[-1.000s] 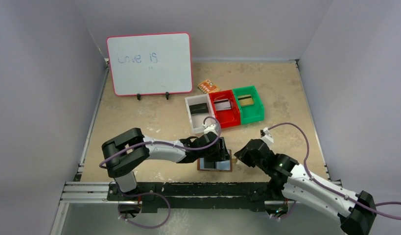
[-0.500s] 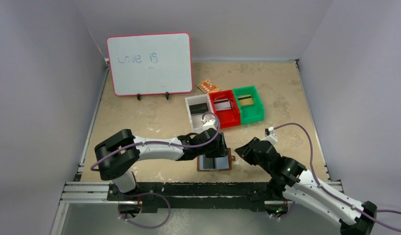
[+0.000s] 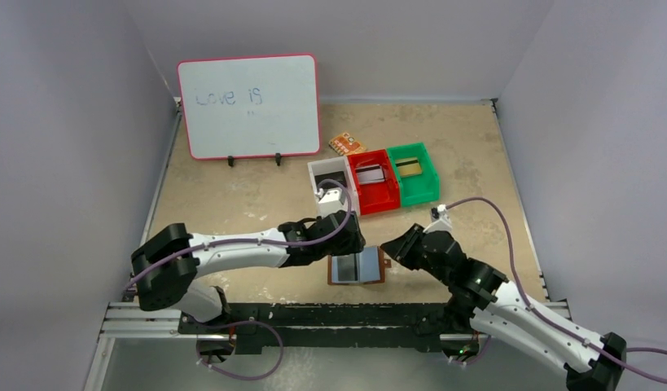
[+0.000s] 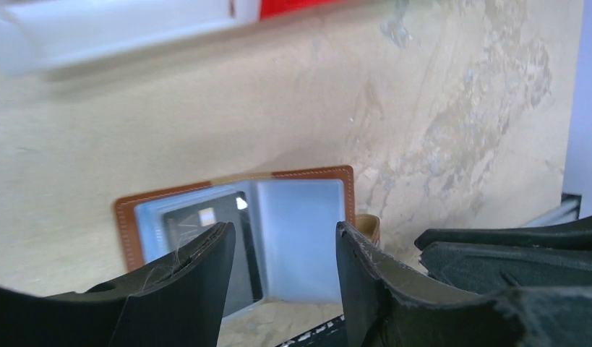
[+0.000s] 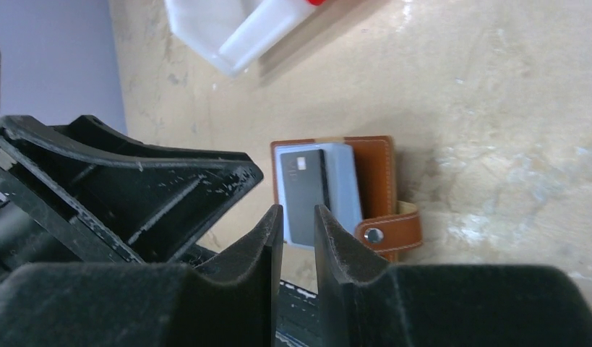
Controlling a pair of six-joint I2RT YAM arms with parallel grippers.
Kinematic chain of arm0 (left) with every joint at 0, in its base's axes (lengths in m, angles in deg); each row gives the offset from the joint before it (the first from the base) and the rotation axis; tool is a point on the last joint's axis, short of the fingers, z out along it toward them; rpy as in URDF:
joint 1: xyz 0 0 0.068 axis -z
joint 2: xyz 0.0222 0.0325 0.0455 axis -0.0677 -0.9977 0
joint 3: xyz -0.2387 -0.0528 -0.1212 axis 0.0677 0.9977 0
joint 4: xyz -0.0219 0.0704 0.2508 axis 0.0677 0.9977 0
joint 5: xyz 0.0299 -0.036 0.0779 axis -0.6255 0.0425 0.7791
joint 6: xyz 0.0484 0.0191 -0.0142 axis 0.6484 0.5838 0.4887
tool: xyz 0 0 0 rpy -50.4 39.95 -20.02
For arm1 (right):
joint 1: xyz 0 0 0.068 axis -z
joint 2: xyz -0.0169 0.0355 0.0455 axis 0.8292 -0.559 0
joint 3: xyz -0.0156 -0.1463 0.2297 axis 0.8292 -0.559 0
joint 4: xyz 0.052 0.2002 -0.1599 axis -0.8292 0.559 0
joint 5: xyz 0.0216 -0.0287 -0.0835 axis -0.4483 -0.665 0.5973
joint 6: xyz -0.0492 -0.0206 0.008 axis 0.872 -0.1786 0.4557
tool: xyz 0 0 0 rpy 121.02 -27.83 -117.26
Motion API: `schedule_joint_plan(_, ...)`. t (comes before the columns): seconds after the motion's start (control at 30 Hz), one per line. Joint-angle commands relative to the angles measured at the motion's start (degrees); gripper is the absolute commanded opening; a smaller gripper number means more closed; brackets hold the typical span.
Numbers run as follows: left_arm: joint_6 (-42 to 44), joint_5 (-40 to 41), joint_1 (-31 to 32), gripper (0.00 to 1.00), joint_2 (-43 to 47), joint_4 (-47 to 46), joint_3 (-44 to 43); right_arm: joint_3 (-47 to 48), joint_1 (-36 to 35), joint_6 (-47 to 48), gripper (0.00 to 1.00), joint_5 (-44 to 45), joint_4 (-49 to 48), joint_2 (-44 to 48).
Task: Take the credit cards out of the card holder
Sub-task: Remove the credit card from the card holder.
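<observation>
The card holder lies open and flat near the table's front edge, brown with pale blue pockets. Its left pocket holds a dark credit card; the right pocket looks empty. The snap tab sticks out on the right. My left gripper hovers just behind the holder, open, with nothing between its fingers. My right gripper is just right of the holder near the tab. Its fingers stand a narrow gap apart and hold nothing.
Three bins stand behind: white, red with a silvery card, green with a gold card. An orange packet and a whiteboard are farther back. The metal rail runs along the front.
My left gripper has drawn back off the card holder toward the white bin, uncovering it. My right gripper has shifted slightly up and left toward the holder's tab.
</observation>
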Motion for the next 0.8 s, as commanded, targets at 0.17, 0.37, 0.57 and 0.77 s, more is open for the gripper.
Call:
schedule_joint_plan(0.17, -5.03, 15.26, 0.13, 0.57, 9.97, 12.93, 2.94, 2.63, 0.18, 8.09, 0.27, -11.96, -18.23, -12.47)
schedule_joint_plan(0.37, -8.39, 13.95, -1.51, 0.64, 16.4, 11.93, 10.68, 6.1, 0.14, 11.24, 0.29, -17.69, -20.92, -27.7)
schedule_joint_plan(0.57, -5.57, 5.8, -3.33, 0.63, 18.05, 3.11, 15.2, 10.49, 0.13, 13.75, 0.3, -16.21, -18.93, -38.76)
schedule_joint_plan(0.77, -3.75, 2.78, -3.42, 0.61, 12.79, 2.87, 11.81, 11.79, 0.14, 14.28, 0.31, -16.11, -17.87, -43.84)
